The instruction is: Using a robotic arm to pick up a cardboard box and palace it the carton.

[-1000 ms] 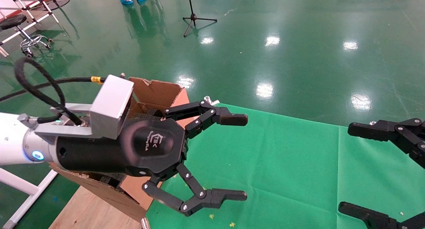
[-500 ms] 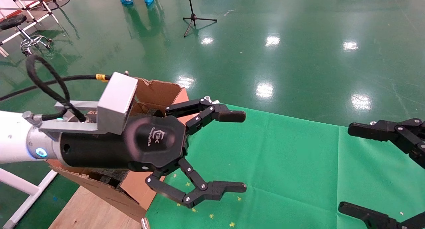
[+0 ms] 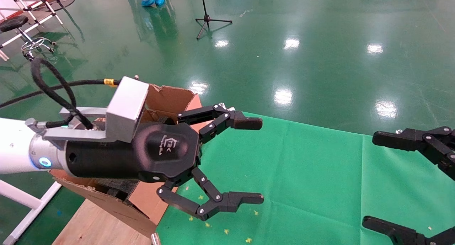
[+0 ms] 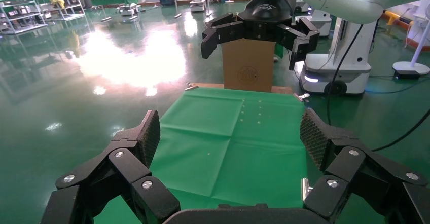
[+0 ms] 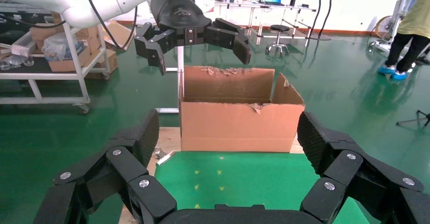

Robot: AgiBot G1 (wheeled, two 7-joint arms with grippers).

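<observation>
Head view: left gripper [image 3: 254, 161] held wide open, empty, just right of carton [image 3: 170, 99], over green cloth [image 3: 302, 174]. Right gripper [image 3: 376, 182] parked at right, spread, empty. Cardboard box not seen, possibly already in carton. Next: interior to be checked.

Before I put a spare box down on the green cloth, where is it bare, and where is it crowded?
The green cloth is bare across its middle, between the open left gripper and the open right gripper. Only small yellow specks lie near its front left edge. It is crowded at the left, where the carton stands at the cloth's end and the left gripper hangs beside it.
</observation>
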